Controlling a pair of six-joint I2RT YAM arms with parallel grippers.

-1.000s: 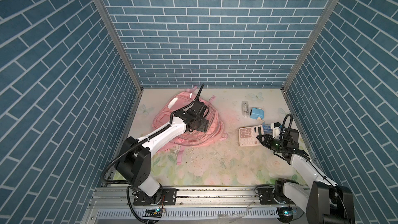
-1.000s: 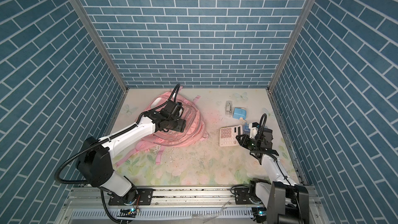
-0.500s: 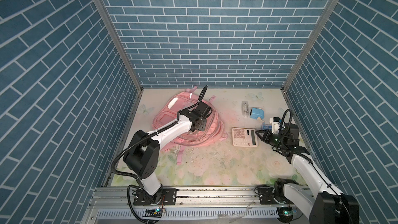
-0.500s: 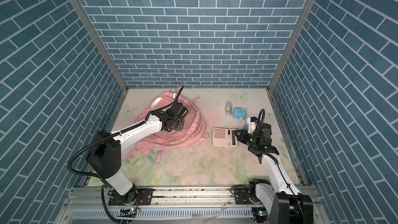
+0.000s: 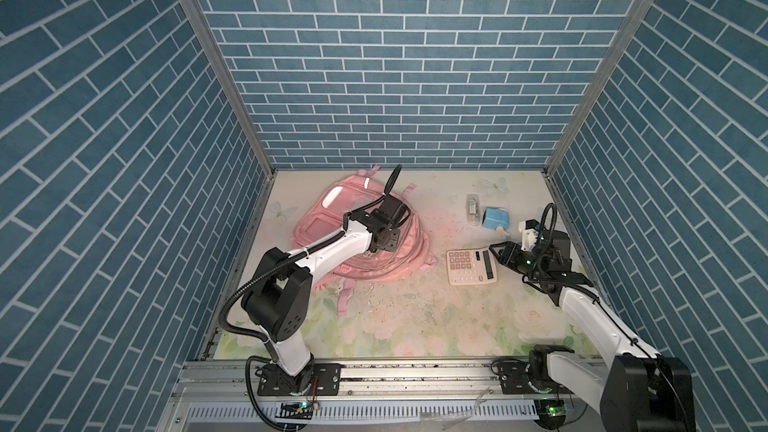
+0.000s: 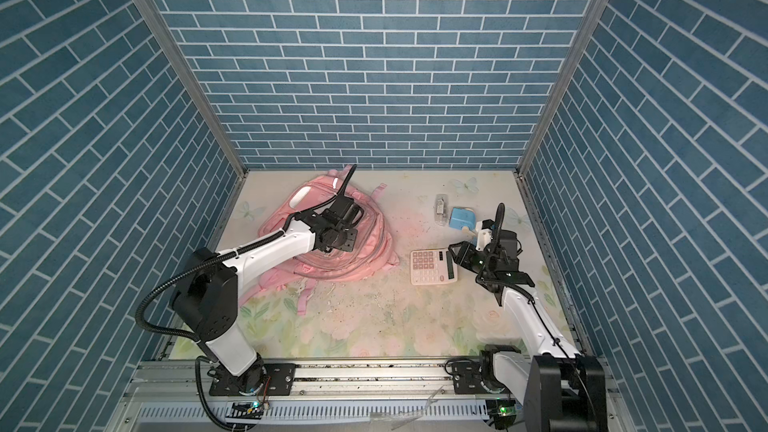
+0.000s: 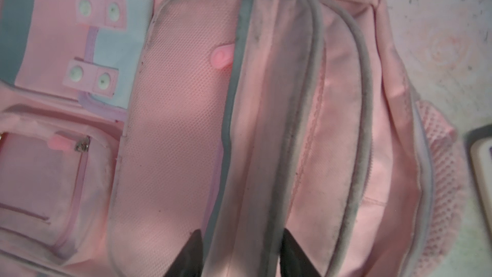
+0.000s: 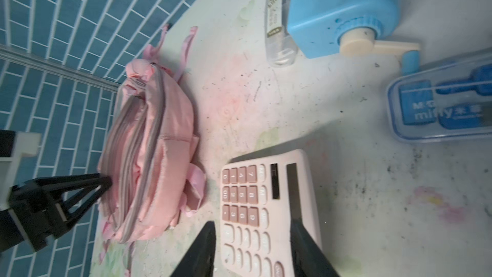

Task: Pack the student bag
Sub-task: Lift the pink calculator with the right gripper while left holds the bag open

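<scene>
Both top views: student bag (image 5: 320, 224), long axis front-to-back, handle end rearward; left hand (image 5: 387, 240) grip unclear, right hand (image 5: 500, 254) unclenched.

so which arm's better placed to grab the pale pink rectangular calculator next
Right, probably. The right gripper hangs open-jawed directly over the pale pink rectangular calculator. The left gripper is farther off, over the large soft pink fabric backpack.
</scene>
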